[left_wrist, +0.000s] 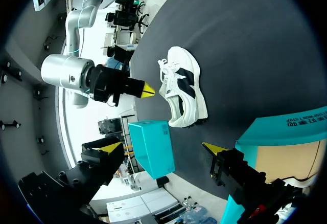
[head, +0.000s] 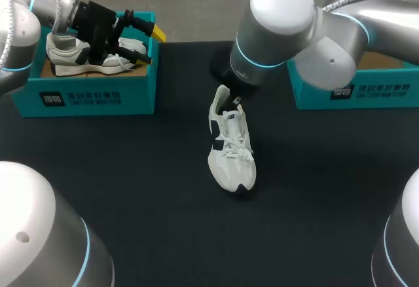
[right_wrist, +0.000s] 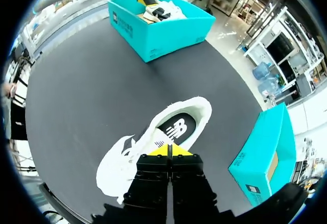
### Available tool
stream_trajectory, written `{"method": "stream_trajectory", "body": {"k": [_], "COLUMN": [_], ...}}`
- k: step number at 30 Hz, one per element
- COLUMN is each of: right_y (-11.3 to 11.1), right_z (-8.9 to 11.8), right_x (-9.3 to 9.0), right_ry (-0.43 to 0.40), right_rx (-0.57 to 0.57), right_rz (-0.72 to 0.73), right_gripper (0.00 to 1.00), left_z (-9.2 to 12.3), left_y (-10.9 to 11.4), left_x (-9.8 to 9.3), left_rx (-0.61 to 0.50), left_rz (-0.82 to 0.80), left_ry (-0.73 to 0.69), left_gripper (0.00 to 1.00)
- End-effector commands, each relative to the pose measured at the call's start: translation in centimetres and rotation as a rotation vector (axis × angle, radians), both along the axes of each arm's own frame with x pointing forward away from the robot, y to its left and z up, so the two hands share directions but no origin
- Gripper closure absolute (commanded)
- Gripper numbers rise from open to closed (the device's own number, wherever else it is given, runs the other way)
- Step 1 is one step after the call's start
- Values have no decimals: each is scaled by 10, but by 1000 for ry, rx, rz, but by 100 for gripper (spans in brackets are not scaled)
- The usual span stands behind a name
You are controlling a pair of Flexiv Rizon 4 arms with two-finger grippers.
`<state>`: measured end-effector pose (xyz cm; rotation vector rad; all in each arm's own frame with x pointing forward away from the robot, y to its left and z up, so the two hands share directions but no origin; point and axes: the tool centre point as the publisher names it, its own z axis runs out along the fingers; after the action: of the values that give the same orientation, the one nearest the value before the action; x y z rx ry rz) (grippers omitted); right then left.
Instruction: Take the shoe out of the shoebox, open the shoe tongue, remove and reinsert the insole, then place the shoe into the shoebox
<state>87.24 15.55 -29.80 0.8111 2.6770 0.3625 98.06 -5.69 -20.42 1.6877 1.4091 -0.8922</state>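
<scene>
A white shoe with dark side patches [head: 230,149] lies on the black table [head: 131,189], toe toward me. My right gripper [head: 234,102] hangs over its heel opening. In the right wrist view its yellow tips [right_wrist: 171,150] are pressed together at the tongue's edge, just before the dark insole [right_wrist: 176,129]; whether they pinch the tongue I cannot tell. My left gripper [head: 147,43] stands open above the left teal shoebox [head: 98,97], which holds a second white shoe [head: 72,54]. Its fingers [left_wrist: 110,144] are spread wide with nothing between them.
A second teal shoebox [head: 353,90] stands at the back right, behind my right arm. From the left wrist view the shoe [left_wrist: 184,88], the right gripper [left_wrist: 145,90] and that box [left_wrist: 153,150] all show ahead.
</scene>
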Motion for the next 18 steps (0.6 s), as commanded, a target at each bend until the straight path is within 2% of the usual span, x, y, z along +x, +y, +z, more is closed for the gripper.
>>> {"method": "stream_trajectory", "body": {"k": [1,9,18], "right_y": [-14,-28,-16], "right_z": [-5,3,7], "right_x": [10,26,42], "right_ry": [-122,-29,27], "right_rx": [-82,-111,-203], "right_rz": [932,1060,1115], "right_gripper": [100,100,100], "left_z": [1,1,1], "left_y": [1,1,1], "left_x": [0,0,0], "left_rx": [3,3,3], "left_rz": [-1,-1,-1], "left_ry": [-1,-1,-1], "left_gripper": [0,0,0]}}
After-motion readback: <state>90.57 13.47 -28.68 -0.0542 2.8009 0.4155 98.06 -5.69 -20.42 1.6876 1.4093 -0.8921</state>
